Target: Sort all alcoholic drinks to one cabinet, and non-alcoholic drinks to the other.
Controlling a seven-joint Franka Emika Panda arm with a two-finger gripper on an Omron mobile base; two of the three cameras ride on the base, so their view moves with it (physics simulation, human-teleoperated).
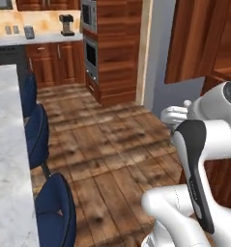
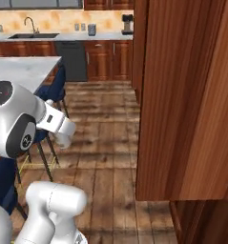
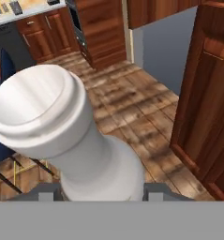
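Note:
A pale whitish bottle (image 3: pixel 62 126) with a wide round top looms close in the hand view, an alcoholic drink. It rises from between the two dark fingertips (image 3: pixel 155 190), and my gripper (image 3: pixel 99 190) is shut on its lower body. In the base views the hand (image 1: pixel 175 116) (image 2: pixel 63 133) hovers over the wooden floor, beside the reddish-brown cabinet. The cabinet's open door (image 2: pixel 182 95) (image 1: pixel 194 38) stands to the right of the hand. In the hand view a lower panelled cabinet door (image 3: pixel 212 93) is also on the right. The non-alcoholic drinks are out of view.
A marble island counter (image 1: pixel 6 144) with blue stools (image 1: pixel 56 212) runs along the left. A wall-oven column (image 1: pixel 90 48) and a back counter with a coffee machine (image 1: pixel 66 24) and sink (image 2: pixel 32 34) stand far off. Open wooden floor (image 1: pixel 112 144) lies between.

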